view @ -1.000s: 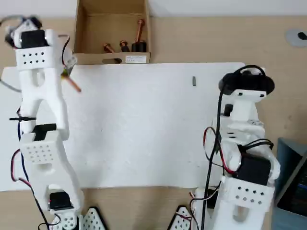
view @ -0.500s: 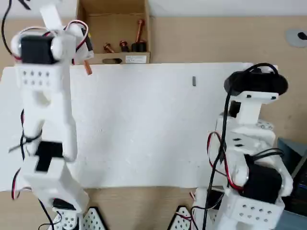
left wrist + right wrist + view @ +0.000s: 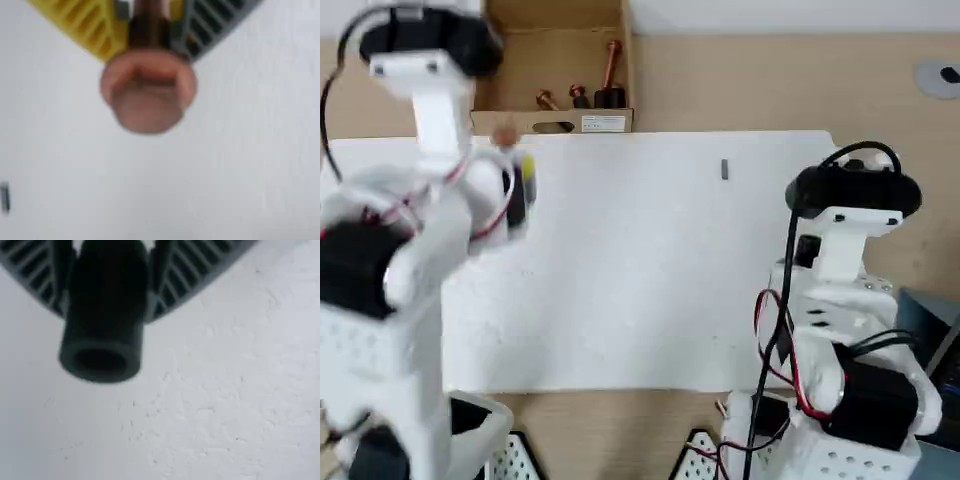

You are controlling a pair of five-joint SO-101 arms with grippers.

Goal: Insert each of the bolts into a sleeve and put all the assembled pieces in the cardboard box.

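A copper-coloured, round-headed bolt [image 3: 147,102] is clamped in the left end effector [image 3: 150,30]; a black hollow sleeve [image 3: 102,315] is clamped in the right end effector [image 3: 107,267].

Nothing is legible; the white paper label [image 3: 603,123] on the brown cardboard box [image 3: 546,58] carries print too small to read.
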